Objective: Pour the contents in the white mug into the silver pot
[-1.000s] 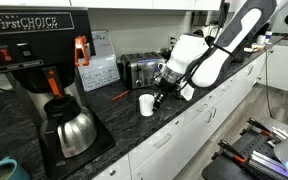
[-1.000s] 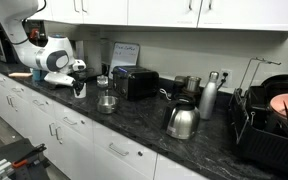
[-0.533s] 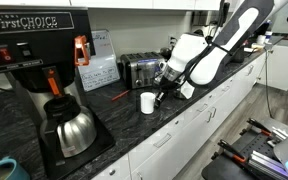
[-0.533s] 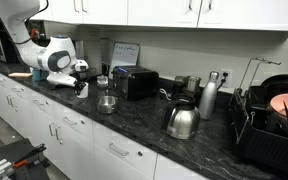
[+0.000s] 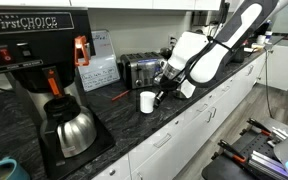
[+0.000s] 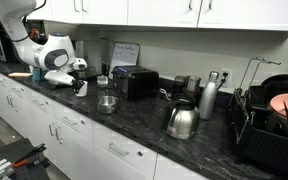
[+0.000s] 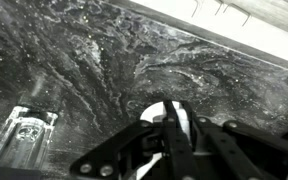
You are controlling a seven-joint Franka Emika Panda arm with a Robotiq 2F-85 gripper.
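The white mug [image 5: 146, 102] stands on the dark stone counter, its base at or just above the surface. My gripper [image 5: 159, 96] is at the mug's side, and it also shows in an exterior view [image 6: 79, 88]. In the wrist view the two fingers [image 7: 177, 128] lie close together over the mug's white rim [image 7: 156, 112], with a strip of its wall between them. The silver pot [image 6: 106, 102] sits on the counter a short way from the gripper, toward the toaster. It is hidden in the wrist view.
A clear glass [image 7: 26, 130] stands close to the mug. A toaster [image 5: 139, 68], a coffee maker with a steel carafe [image 5: 72, 130], a steel kettle [image 6: 182, 121], a tall flask [image 6: 210, 98] and a dish rack [image 6: 274, 125] line the counter.
The arm has shifted slightly upward at the mug. The mug looks a touch higher in the picture. The pot has not moved.
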